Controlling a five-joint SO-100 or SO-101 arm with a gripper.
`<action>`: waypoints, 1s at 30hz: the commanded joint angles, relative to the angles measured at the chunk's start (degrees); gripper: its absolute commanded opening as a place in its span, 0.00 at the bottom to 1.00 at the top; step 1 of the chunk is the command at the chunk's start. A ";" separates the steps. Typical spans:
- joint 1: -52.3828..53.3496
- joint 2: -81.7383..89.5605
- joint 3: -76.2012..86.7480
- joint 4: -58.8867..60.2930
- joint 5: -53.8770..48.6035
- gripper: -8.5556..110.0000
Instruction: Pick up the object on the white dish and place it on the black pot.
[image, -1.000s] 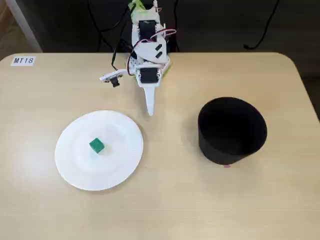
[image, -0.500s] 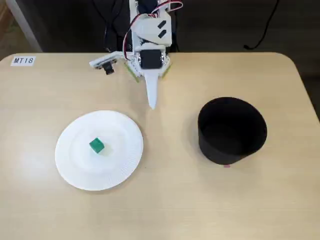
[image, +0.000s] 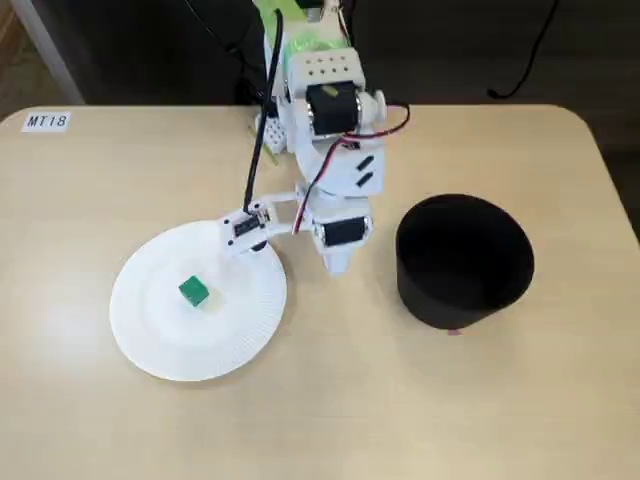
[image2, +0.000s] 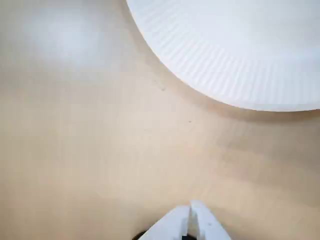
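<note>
One green cube on one paper plate, one black pot, gripper closed and empty between them.

In the fixed view the single green cube (image: 194, 291) lies left of center on the white paper plate (image: 235, 340); the matte black pot (image: 464, 261) stands well apart to the right on the pale wooden table (image: 330, 400). The white gripper (image: 338, 266) points down at bare tabletop between plate and pot. In the wrist view its fingertips (image2: 193, 211) meet with nothing between them, below the plate's ribbed rim (image2: 220, 75).
</note>
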 joint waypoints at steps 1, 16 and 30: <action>0.70 -2.29 -5.27 2.37 0.53 0.07; 2.55 -6.06 -8.88 8.70 5.10 0.37; 10.46 -5.10 -8.88 8.53 11.43 0.31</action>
